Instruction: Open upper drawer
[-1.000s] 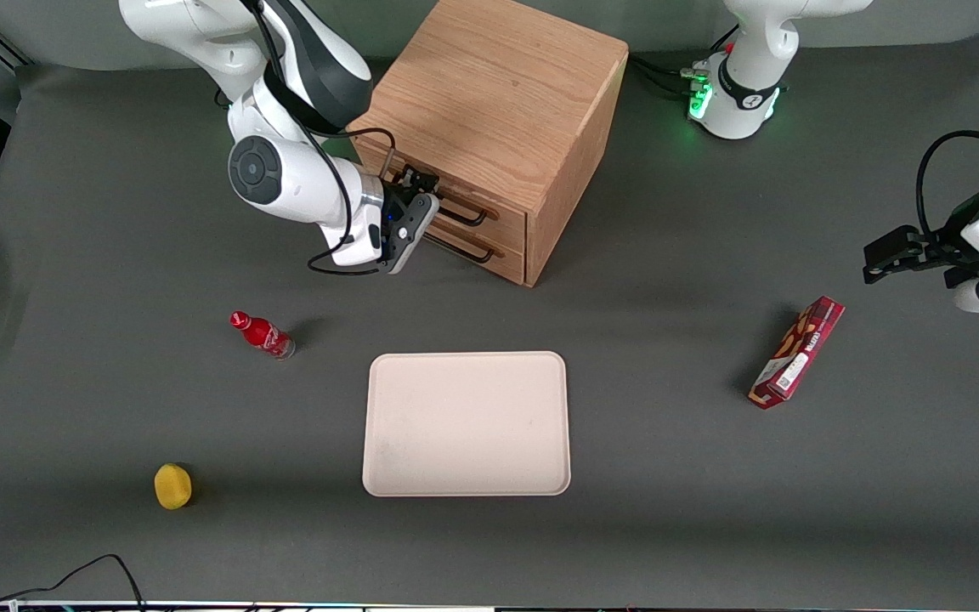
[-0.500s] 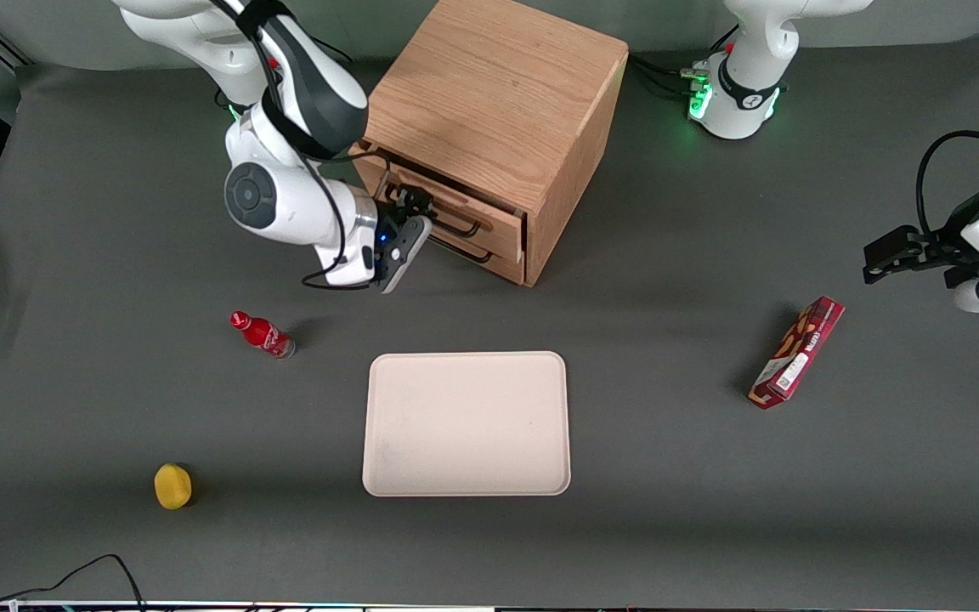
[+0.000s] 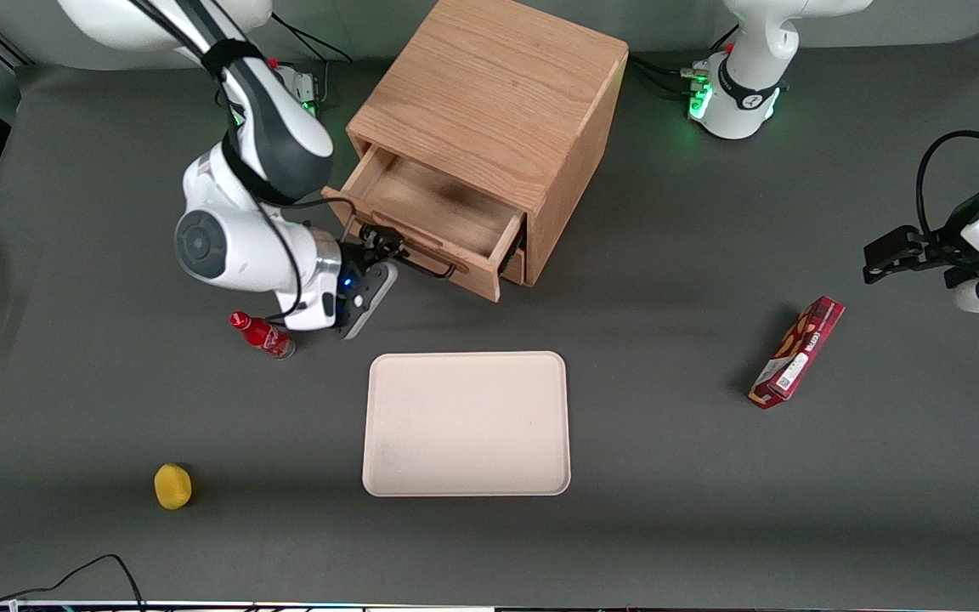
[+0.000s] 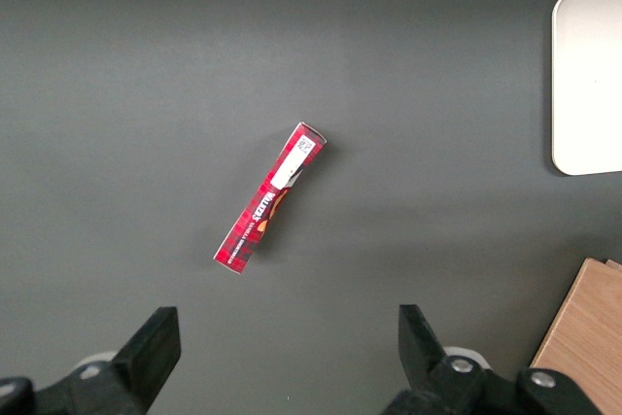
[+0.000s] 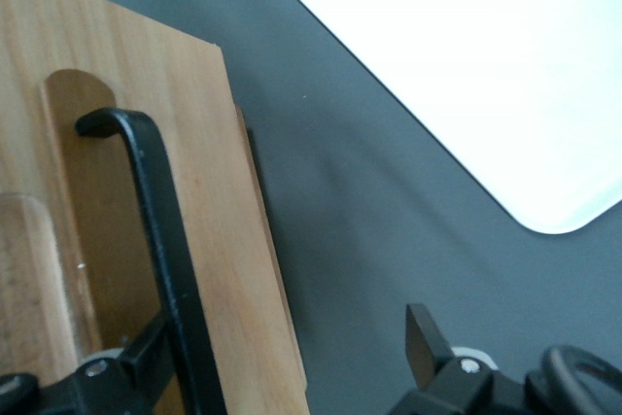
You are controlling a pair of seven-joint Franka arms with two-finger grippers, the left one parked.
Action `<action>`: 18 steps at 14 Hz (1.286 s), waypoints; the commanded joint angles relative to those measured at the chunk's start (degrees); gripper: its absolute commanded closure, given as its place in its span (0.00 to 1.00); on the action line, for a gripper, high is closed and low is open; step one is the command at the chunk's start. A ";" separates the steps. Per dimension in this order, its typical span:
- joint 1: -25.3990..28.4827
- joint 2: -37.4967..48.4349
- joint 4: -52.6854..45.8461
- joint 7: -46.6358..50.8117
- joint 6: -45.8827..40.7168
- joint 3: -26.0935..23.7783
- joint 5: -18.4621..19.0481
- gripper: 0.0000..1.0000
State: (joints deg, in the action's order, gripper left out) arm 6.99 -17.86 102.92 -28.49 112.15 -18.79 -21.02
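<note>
Upper drawer (image 3: pixel 434 217) now pulled well out since earlier frame; we see hand (image 3: pixel 377 255) at its black handle (image 3: pixel 421 263), grip state unclear.

A slim red cardboard snack box (image 4: pixel 270 199) lies flat on the dark grey table mat (image 4: pixel 117 65), set at a slant, with a white label at one end and printed lettering along its length. It touches nothing else. Well apart from it, toward the working arm's end of the table, shows the rounded edge of a cream rectangular plastic tray (image 4: pixel 588 75). A corner of the light oak wooden cabinet (image 4: pixel 583 337) shows near the tray. The parked left arm's gripper (image 4: pixel 287 323) hangs above the mat, its two black fingers (image 4: pixel 155 347) spread wide.
</note>
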 commanded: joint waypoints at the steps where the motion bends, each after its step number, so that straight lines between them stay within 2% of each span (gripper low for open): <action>1: 0.13 -4.46 -6.40 -3.31 -3.42 2.61 2.21 0.00; 6: -0.05 -9.73 -14.30 -4.37 -6.23 4.46 5.46 0.00; 10: 0.04 -14.91 -23.71 -4.90 -11.85 7.44 5.82 0.00; 15: 0.22 -18.18 -28.90 -7.28 -14.23 10.52 5.64 0.00; 18: 0.65 -18.80 -33.73 -6.49 -20.54 10.61 5.64 0.00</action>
State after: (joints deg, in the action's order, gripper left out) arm 6.90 -34.79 75.41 -34.65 96.14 -9.17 -16.34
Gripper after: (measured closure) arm 0.000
